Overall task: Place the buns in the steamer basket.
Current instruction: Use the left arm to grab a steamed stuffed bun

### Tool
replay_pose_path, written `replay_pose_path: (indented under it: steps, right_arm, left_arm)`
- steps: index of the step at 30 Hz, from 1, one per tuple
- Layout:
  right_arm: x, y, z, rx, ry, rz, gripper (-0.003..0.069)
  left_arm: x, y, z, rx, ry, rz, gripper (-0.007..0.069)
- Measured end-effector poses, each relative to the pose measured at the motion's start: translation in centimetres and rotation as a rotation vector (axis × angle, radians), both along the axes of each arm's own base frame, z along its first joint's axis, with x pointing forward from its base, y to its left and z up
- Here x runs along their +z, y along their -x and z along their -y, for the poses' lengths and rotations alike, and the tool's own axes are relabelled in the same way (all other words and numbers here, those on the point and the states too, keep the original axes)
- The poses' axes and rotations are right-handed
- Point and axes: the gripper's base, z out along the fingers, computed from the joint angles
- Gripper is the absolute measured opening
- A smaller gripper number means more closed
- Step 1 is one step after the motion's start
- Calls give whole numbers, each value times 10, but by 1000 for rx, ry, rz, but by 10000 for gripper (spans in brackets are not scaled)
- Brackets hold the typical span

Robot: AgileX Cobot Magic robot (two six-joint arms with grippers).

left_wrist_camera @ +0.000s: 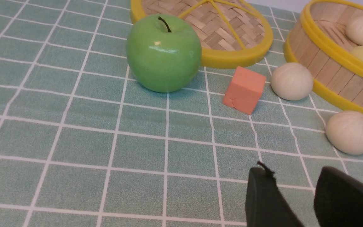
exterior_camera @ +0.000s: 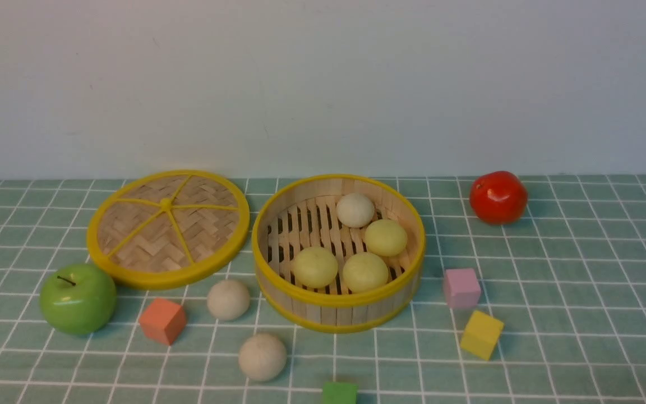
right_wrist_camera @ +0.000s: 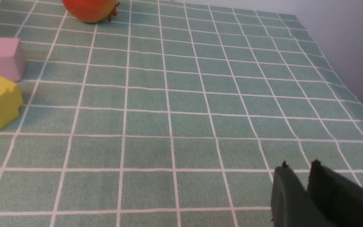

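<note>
The left gripper (left_wrist_camera: pixel 295 172) has its fingers (left_wrist_camera: pixel 263 195) partly open and holds nothing. The right gripper (right_wrist_camera: pixel 299 166) has its fingers only a little parted and is also empty. Just beyond the left fingers lies one off-white bun (left_wrist_camera: pixel 351 132), and a second bun (left_wrist_camera: pixel 291 81) is further on. Beyond them the steamer basket (exterior_camera: pixel 334 300) holds four buns (exterior_camera: pixel 365 271). Also here are one lid (exterior_camera: pixel 167 227), one green apple (exterior_camera: pixel 78 299), one red fruit (exterior_camera: pixel 498 197) and four cubes (exterior_camera: pixel 162 320).

Desk (exterior_camera: pixel 581 269) is covered by a green cloth (right_wrist_camera: pixel 181 126) with white grid lines. Plain pale wall (exterior_camera: pixel 323 84) is seen behind, evenly lit.
</note>
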Motion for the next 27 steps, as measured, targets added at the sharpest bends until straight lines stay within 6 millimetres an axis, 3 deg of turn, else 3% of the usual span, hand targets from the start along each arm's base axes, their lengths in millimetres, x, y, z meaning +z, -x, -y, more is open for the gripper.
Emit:
replay_pose_path:
  steps: [10, 27]
  right_arm:
    - [0, 0, 0, 0, 0, 0, 115]
    - [0, 0, 0, 0, 0, 0, 131]
  left_arm:
    - [0, 0, 0, 0, 0, 0, 238]
    - [1, -1, -5, 3, -173, 37, 238]
